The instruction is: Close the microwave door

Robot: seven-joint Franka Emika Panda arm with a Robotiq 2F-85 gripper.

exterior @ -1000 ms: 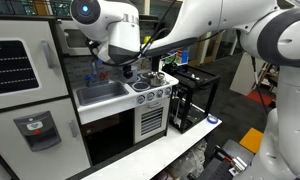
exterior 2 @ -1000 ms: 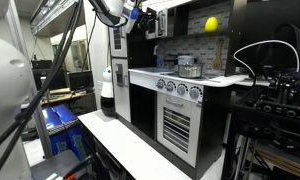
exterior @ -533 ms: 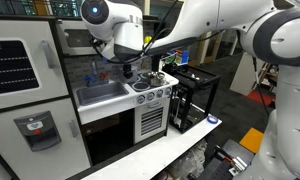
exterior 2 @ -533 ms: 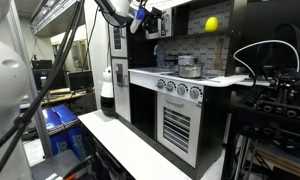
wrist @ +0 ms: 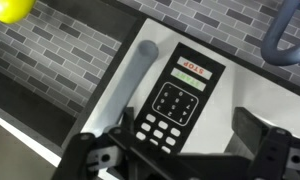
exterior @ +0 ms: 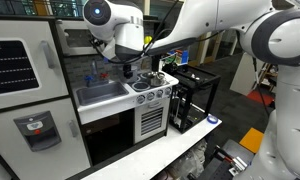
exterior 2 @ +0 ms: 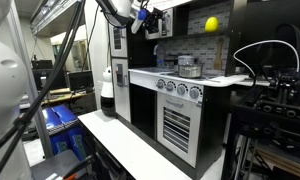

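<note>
— One thing matters here, the microwave door (wrist: 110,105). It sits high on the toy kitchen (exterior: 150,120), above the sink (exterior: 100,93), along the far edge of the desk (exterior: 180,140). The wrist view shows its pale frame and grey handle (wrist: 142,60), just beside the dark keypad (wrist: 175,102).

— Is it shut?

— I can't tell. In both exterior views the arm (exterior: 115,30) covers that spot or it's too small to read, and the close view doesn't show whether the panel lies flush.

— And the pincer (wrist: 185,155)?

— Spread wide with nothing in it, one finger on each side of the keypad, close up and facing the front. In an exterior view it hangs (exterior 2: 140,16) at the top of the kitchen, well above the stove knobs (exterior 2: 175,88).

— Which step, then?

— I'd say the push itself, or the last lining-up for it. I see no contact I could swear to.

— What does the next move call for?

— My guess is a flat, straight press on the handle side, in towards the cabinet, until the panel seats. The fingers should avoid hooking the handle, and the yellow ball (wrist: 10,8) is near enough to mind.
</note>
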